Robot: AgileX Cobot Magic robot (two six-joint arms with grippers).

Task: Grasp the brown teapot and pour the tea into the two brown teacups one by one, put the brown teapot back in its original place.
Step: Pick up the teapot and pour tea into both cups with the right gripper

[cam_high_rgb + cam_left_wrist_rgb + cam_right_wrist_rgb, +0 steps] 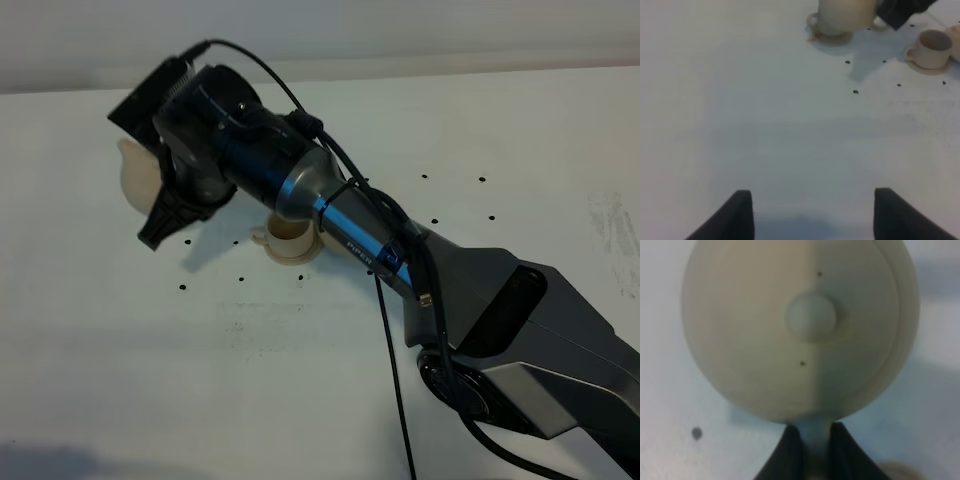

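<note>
Clamping the teapot point(790, 330) by its handle, the right fingers point(787, 455) are closed tight toward the desk's point(300, 380) far-left corner; a cup point(290, 240) sits nearby. Left fingers point(732, 217) gape wide, holding nothing.

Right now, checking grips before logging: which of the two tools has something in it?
The right tool, shut on the brown teapot by its loop handle. The left tool stands open and empty.
</note>
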